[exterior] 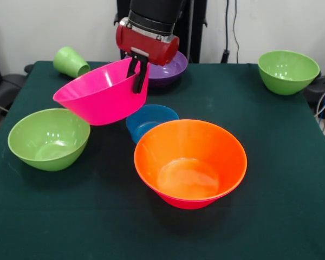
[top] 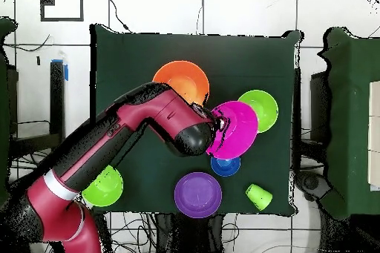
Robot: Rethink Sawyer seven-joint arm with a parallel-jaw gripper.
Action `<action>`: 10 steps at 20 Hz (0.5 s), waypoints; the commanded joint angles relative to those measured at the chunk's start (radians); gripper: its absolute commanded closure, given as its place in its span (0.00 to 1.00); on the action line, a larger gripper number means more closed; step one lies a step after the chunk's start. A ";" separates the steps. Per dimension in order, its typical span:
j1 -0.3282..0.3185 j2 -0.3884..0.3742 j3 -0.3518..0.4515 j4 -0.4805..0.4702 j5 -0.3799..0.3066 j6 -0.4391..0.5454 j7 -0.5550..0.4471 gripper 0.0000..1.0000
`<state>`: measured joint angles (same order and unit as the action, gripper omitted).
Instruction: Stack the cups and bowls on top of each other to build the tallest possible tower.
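Note:
My gripper (exterior: 137, 73) is shut on the rim of a big pink bowl (exterior: 100, 93), which hangs tilted above the table; from above, the pink bowl (top: 236, 128) shows beside the gripper (top: 217, 122). A small blue bowl (exterior: 149, 121) sits just under it, next to a big orange bowl (exterior: 190, 162) in the middle. A purple bowl (exterior: 169, 69) stands behind my gripper. One green bowl (exterior: 49, 138) rests at the left, another green bowl (exterior: 287, 71) at the far right. A light-green cup (exterior: 70, 62) lies on its side at the far left corner.
The dark green table (exterior: 281, 206) has open cloth at the front and right. Cables and dark equipment (exterior: 322, 89) sit past the right edge.

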<state>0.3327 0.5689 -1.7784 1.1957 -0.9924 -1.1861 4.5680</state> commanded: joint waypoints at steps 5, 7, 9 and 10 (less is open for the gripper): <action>-0.143 0.126 -0.054 0.261 0.043 -0.367 0.485 1.00; -0.245 0.206 -0.267 0.368 0.084 -0.601 0.488 1.00; -0.339 0.258 -0.440 0.459 0.104 -0.789 0.470 1.00; -0.389 0.280 -0.525 0.509 0.108 -0.881 0.457 1.00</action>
<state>0.1336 0.6883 -1.9819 1.4410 -0.9559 -1.5803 4.6779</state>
